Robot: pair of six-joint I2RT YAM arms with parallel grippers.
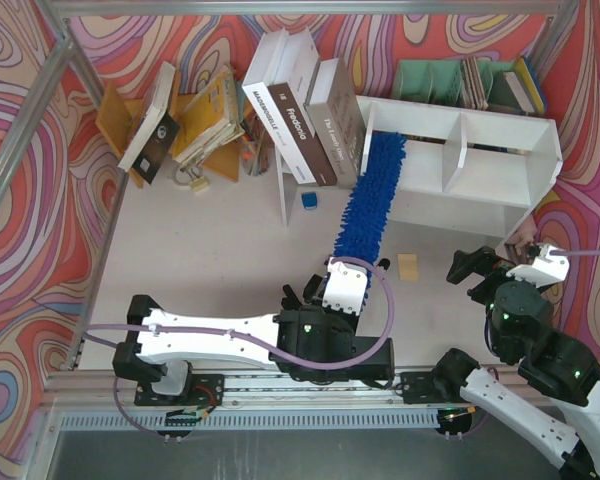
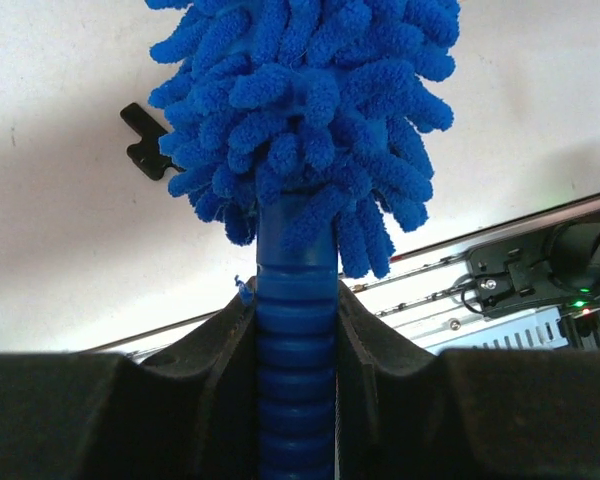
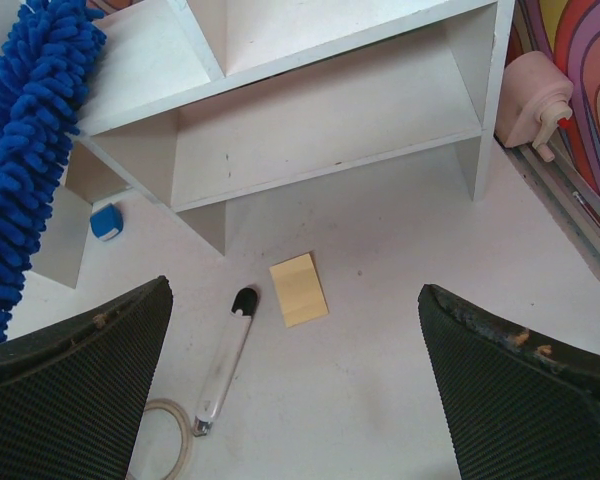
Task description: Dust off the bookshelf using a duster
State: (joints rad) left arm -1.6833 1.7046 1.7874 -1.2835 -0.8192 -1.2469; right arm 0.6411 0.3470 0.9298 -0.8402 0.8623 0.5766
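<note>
A: What colour is the duster (image 1: 370,195)?
B: Bright blue, shaggy head and ribbed handle alike.
A: The bookshelf (image 1: 500,165)?
B: Plain white, on an off-white worktop (image 1: 210,260).
A: And the backdrop (image 1: 20,220)?
B: Swirls of red, orange, purple and yellow. At twelve o'clock from the bookshelf, a green file rack (image 1: 430,80); at seven o'clock, a pale yellow pad (image 3: 299,289).
</note>
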